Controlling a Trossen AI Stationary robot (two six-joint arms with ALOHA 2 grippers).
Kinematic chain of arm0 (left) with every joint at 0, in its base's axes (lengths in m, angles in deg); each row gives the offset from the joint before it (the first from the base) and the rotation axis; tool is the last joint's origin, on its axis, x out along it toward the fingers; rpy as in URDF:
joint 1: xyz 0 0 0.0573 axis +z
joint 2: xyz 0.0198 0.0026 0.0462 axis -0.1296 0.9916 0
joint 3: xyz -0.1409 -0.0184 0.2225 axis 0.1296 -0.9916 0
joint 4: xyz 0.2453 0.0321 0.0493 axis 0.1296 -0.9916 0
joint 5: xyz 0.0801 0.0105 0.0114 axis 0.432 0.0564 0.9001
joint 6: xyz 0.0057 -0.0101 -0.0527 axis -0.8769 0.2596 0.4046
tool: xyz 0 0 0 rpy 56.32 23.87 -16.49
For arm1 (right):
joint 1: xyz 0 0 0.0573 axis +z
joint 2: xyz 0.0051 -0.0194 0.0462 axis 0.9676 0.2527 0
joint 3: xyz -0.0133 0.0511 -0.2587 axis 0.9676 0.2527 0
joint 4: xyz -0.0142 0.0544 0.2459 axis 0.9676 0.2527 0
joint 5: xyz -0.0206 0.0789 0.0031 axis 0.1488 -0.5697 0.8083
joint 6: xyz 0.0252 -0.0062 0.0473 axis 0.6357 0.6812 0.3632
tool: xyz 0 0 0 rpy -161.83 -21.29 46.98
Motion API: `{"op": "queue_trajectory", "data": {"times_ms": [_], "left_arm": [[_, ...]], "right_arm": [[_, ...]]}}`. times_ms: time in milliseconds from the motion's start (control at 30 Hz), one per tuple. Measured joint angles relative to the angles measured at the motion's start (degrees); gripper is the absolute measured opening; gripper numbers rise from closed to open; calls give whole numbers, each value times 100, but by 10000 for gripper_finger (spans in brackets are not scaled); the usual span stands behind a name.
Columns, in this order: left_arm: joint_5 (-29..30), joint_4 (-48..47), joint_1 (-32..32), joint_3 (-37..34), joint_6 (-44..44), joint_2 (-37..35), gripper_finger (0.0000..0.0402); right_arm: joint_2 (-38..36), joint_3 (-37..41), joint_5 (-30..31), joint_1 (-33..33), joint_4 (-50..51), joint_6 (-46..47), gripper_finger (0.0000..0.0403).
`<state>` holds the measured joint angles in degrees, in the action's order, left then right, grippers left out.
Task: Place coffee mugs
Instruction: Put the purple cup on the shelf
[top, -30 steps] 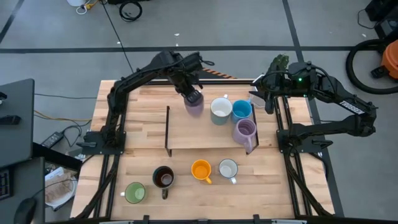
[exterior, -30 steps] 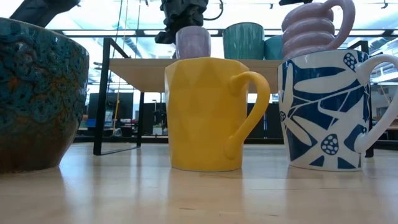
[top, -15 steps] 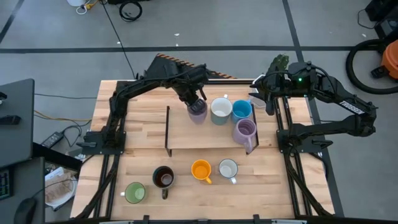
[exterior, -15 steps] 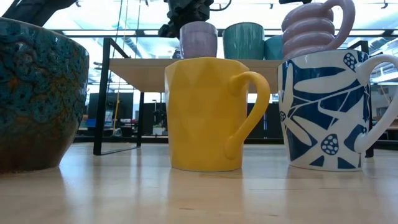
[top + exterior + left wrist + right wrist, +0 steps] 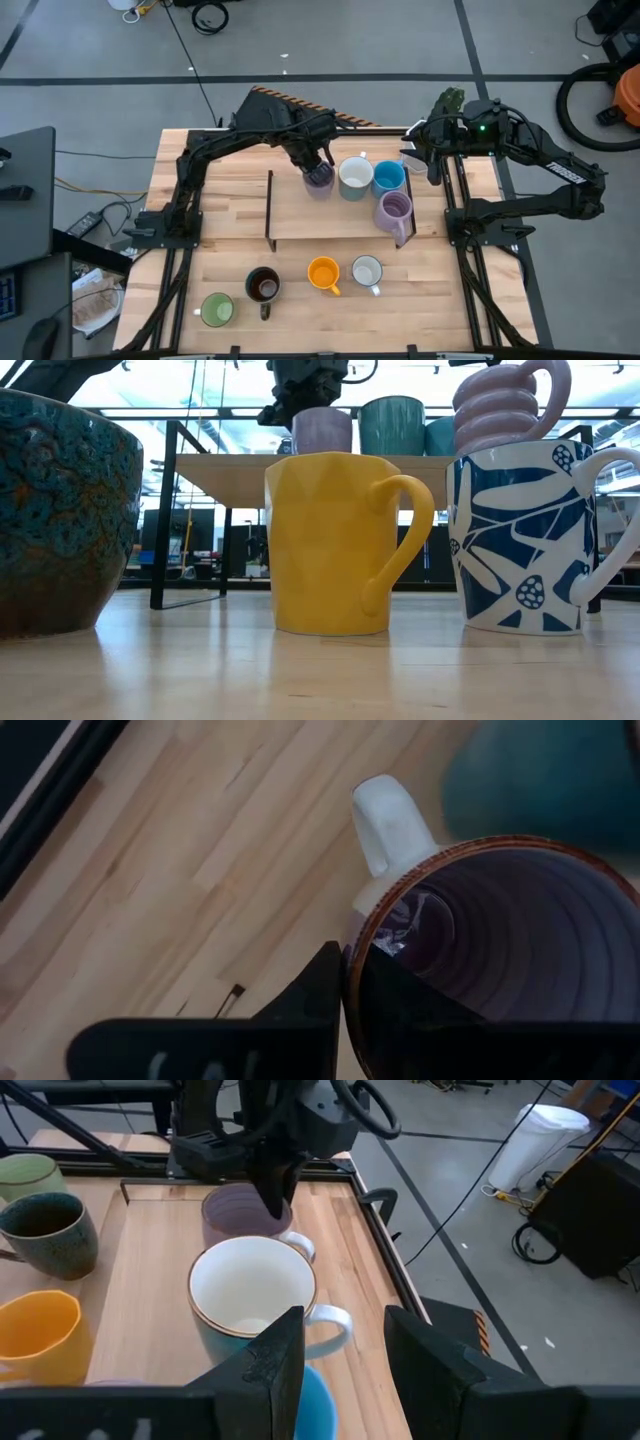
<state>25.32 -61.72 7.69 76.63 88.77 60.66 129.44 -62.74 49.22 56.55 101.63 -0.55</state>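
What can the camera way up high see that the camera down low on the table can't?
Only the high view shows the green mug and the waiting right end effector. Only the low view shows the white mug's blue leaf pattern. Both show the left end effector holding the lavender mug on the raised shelf.

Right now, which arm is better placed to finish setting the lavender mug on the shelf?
Left. Its tool is clamped on the lavender mug at the shelf. The right tool waits open, off the shelf's edge.
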Motion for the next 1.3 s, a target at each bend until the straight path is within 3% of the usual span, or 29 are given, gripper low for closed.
{"op": "queue_trajectory", "data": {"times_ms": [400, 900, 1300], "left_arm": [[108, 23, -27, 0, 571, 0, 35], [111, 40, -157, 0, 1151, 0, 91], [-569, 18, -152, 0, 988, 0, 107]], "right_arm": [[0, 0, 0, -1, 0, 2, 146], [0, 0, 0, 0, 42, 59, 146], [0, 0, -2, 0, 46, 68, 146]]}}
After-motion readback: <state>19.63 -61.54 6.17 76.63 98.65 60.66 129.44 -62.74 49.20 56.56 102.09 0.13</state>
